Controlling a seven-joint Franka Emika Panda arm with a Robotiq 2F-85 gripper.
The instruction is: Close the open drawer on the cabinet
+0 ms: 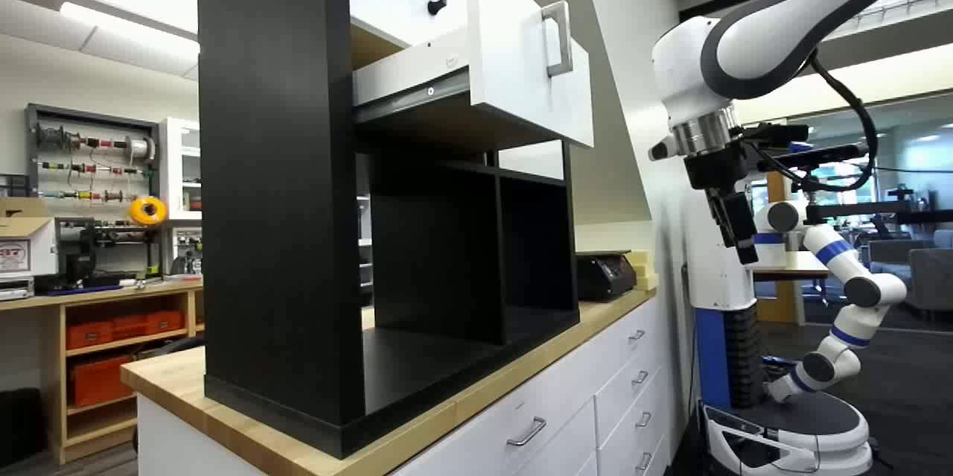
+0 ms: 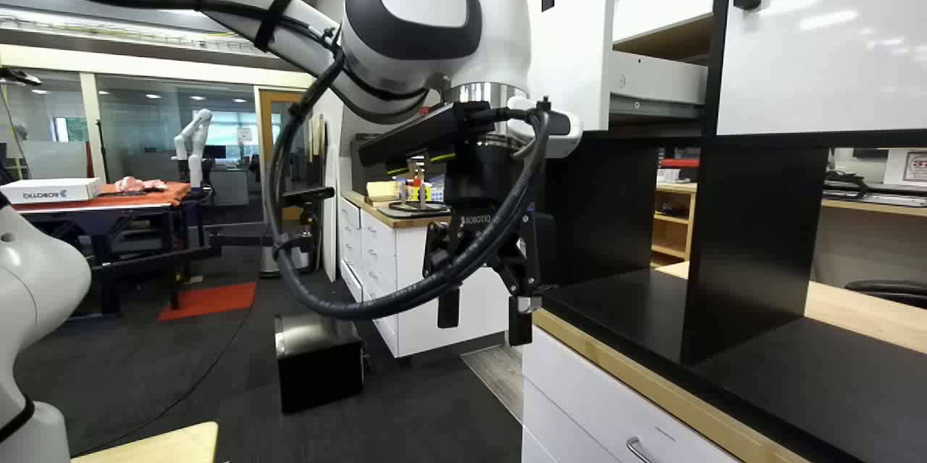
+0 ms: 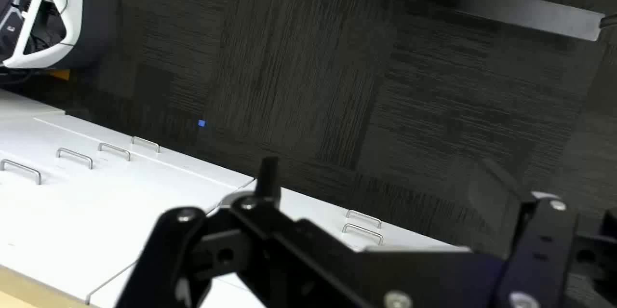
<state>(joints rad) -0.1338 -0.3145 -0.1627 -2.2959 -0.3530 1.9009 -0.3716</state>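
Observation:
The cabinet (image 1: pixel 275 178) is a tall matte-black unit with open compartments, seen in both exterior views (image 2: pixel 753 253). Its drawer (image 1: pixel 514 66) is pulled well out, showing a flat white front, a pale grey pull, a pale side with a metal rail and a dark underside. The drawer's side (image 2: pixel 655 79) also shows in an exterior view, where the arm hides part of its front. My gripper (image 2: pixel 484 312) hangs pointing down in front of the cabinet, lower than the drawer and apart from it. Its fingers (image 3: pixel 385 178) are spread and empty. The drawer is out of the wrist view.
The cabinet stands on a wooden counter (image 1: pixel 447 413) above white drawers with silver handles (image 1: pixel 528 427). A black device (image 1: pixel 604 275) sits farther along the counter. A mobile robot base (image 1: pixel 789 435) stands on the dark carpet (image 3: pixel 308 67). Another white front (image 2: pixel 818 43) is beside the drawer.

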